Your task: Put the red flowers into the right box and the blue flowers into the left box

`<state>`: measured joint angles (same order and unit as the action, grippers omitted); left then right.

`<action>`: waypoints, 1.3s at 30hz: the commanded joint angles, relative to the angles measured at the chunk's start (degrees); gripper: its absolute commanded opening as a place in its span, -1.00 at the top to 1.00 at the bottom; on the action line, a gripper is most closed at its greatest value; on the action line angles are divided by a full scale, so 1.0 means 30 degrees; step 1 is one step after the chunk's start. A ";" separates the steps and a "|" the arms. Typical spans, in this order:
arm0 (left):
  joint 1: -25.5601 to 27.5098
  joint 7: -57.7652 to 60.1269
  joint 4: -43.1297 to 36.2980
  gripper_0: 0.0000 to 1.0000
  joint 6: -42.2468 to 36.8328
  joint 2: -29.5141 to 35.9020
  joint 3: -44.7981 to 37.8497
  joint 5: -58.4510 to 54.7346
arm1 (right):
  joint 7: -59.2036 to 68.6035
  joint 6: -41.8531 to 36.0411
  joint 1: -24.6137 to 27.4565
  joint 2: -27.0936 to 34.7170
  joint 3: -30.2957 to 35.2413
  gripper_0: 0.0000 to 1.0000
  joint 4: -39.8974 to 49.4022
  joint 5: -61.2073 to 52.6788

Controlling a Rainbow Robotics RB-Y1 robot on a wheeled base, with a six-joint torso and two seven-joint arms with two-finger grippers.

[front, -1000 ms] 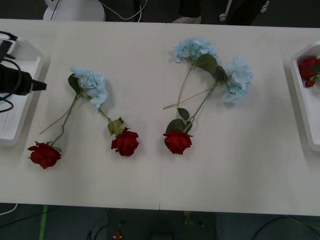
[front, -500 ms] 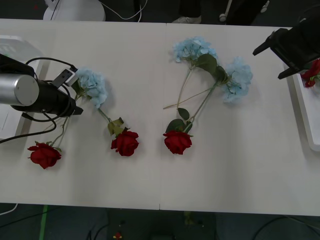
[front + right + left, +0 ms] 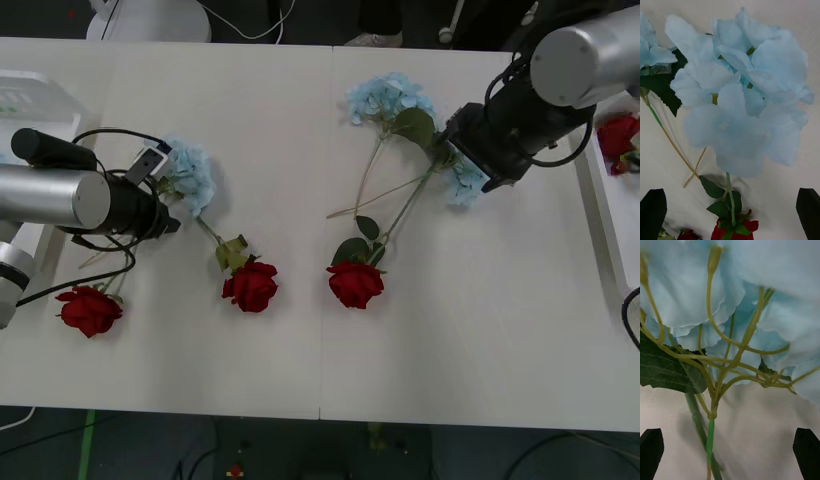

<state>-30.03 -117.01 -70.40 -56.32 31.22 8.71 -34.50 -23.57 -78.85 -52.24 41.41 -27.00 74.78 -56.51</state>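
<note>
Three red flowers lie along the table's front: one [image 3: 90, 310] at the left, one [image 3: 250, 287] left of centre, one [image 3: 355, 283] at centre; another red flower [image 3: 618, 135] lies in the right box [image 3: 598, 205]. My left gripper [image 3: 166, 220] [image 3: 728, 453] is open, low at the left blue flower [image 3: 188, 175], its green stem [image 3: 710, 435] between the black fingers. My right gripper [image 3: 472, 150] [image 3: 732, 213] hovers open over the right blue flower [image 3: 463, 187] [image 3: 741, 101]. A third blue flower [image 3: 388, 97] lies behind it. The left box [image 3: 45, 100] sits at the far left, mostly behind my left arm.
Stems of the two right blue flowers cross [image 3: 385, 195] and end short of the centre rose. Cables loop around my left wrist [image 3: 100, 140]. The table's right front is bare white surface [image 3: 500, 330]. Dark floor lies past the front edge.
My right arm swung in from the upper right and now sits over the right blue flower. My left arm edged a little right and forward along the left blue flower's stem.
</note>
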 commanded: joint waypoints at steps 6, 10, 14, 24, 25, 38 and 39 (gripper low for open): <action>-0.1502 -0.1191 0.1173 1.00 0.1018 -0.0534 0.0728 0.0339 | 0.0708 0.0560 0.1240 -0.2465 -0.0141 -1.00 -0.0023 0.3837; -0.1502 -0.1162 0.1114 1.00 0.1048 -0.0534 0.0611 0.0369 | 0.0767 0.1292 0.1269 -0.3696 0.0035 -1.00 -0.1575 0.5946; -0.1502 -0.1103 0.1026 1.00 0.1253 -0.0505 0.0201 0.0252 | 0.0708 0.2113 0.1240 -0.4545 0.0387 -1.00 -0.2777 0.7176; -0.1649 -0.0810 -0.1141 1.00 -0.0886 0.0228 -0.4428 -0.0071 | 0.0796 0.3841 0.1240 -0.6245 0.0797 -1.00 -0.4886 0.9579; -0.1736 -0.0752 -0.1259 1.00 -0.1208 0.0316 -0.4809 -0.0159 | 0.0796 0.3929 0.1211 -0.6303 0.0855 -1.00 -0.4974 0.9608; -0.2381 -0.0254 -0.1288 1.00 -0.2732 0.2484 -1.2192 -0.0041 | 0.0972 0.4691 0.1182 -0.6801 0.1119 -1.00 -0.5765 0.9989; -0.2293 -0.0166 -0.1229 1.00 -0.2732 0.2777 -1.2455 0.0339 | 0.0972 0.4691 0.1094 -0.6801 0.1265 -1.00 -0.5765 0.9637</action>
<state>-34.80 -117.01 -72.60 -64.09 34.22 -26.69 -35.51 -23.37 -65.24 -48.39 22.15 -25.30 57.37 -26.34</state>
